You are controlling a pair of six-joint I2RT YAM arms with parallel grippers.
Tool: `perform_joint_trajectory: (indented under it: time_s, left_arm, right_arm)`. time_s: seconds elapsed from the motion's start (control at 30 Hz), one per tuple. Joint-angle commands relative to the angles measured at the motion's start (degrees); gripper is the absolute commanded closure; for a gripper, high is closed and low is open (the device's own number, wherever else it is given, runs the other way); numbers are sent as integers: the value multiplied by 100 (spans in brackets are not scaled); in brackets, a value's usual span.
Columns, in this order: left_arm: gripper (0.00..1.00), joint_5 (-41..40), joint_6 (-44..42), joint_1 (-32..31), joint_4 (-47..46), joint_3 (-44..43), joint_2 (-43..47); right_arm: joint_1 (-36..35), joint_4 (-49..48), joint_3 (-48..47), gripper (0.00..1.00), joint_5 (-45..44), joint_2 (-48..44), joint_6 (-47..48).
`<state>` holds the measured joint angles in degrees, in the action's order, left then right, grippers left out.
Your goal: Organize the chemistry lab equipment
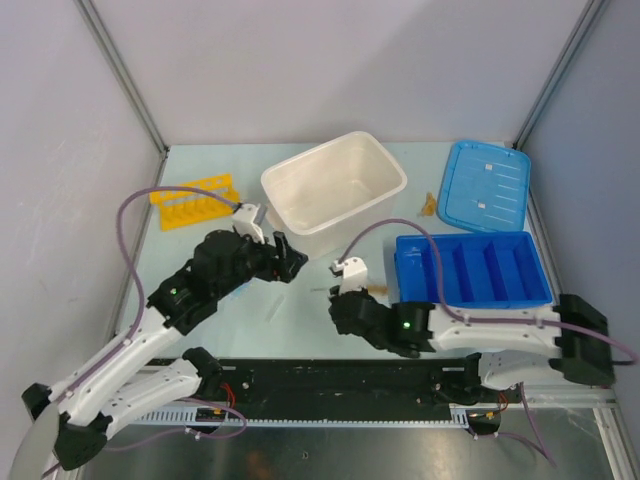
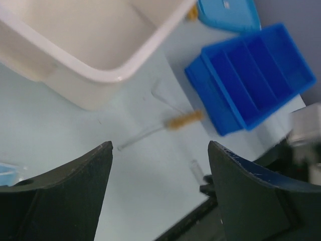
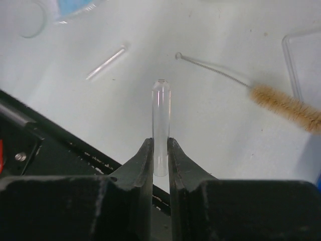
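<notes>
While my right gripper stands clamped on a short clear tube, its free end pointing to twelve o'clock, the wire brush lies on the table at two o'clock of it. My left gripper hangs with fingers wide apart.

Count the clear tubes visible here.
2. One tube is clamped in the right jaws; a second tube lies on the table beyond, to its left. More may be hidden.
</notes>
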<state>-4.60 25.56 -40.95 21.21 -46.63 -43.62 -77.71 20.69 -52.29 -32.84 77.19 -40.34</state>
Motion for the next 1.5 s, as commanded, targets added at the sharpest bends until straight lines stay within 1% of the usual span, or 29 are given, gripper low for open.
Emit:
perform_joint_trajectory:
  time_s: [0.0, 0.07, 0.17, 0.37, 0.5, 0.63, 0.77, 0.87, 0.93, 0.97, 1.07, 1.2, 1.3, 1.47]
  left_arm:
    - [20, 1318, 295, 56, 195, -397, -389]
    - [21, 1604, 350, 64, 194, -458, -535]
    - [23, 1990, 413, 94, 197, -529, -724]
    - [26, 2630, 625, 154, 196, -529, -986]
    - [31, 2813, 655, 167, 199, -457, -1066]
    - [39, 2991, 712, 190, 195, -374, -1121]
    - [44, 3215, 814, 209, 197, -336, -1095]
    - [50, 3254, 852, 215, 199, -316, -1059]
    - [52, 3294, 867, 216, 199, -301, -1065]
    - [52, 3314, 869, 213, 199, -293, -1068]
    - [47, 3344, 856, 218, 196, -256, -1083]
    - [46, 3366, 838, 216, 199, -193, -1077]
    - [47, 3402, 826, 219, 199, -152, -1063]
    - [54, 3404, 787, 211, 194, -137, -1067]
  right_arm:
    - [-123, -1641, 823, 83, -174, -1108, 1038]
    - [-135, -2030, 1058, 82, -121, -1441, 1274]
    - [-182, -2339, 1223, 82, -56, -1725, 1559]
    - [-253, -2560, 1264, 82, 4, -1757, 1808]
    - [-378, -2720, 1265, 82, -7, -1667, 1857]
    - [-525, -2852, 1264, 82, -235, -1584, 1907]
    - [-557, -2844, 1260, 82, -315, -1517, 1858]
    - [-572, -2815, 1265, 82, -350, -1476, 1825]
    - [-583, -2794, 1261, 82, -393, -1465, 1803]
    - [-590, -2783, 1259, 82, -418, -1467, 1789]
    - [-597, -2748, 1262, 82, -499, -1476, 1744]
    - [-631, -2744, 1265, 82, -591, -1501, 1686]
    - [-653, -2772, 1263, 81, -607, -1486, 1686]
    - [-666, -2808, 1265, 81, -612, -1451, 1683]
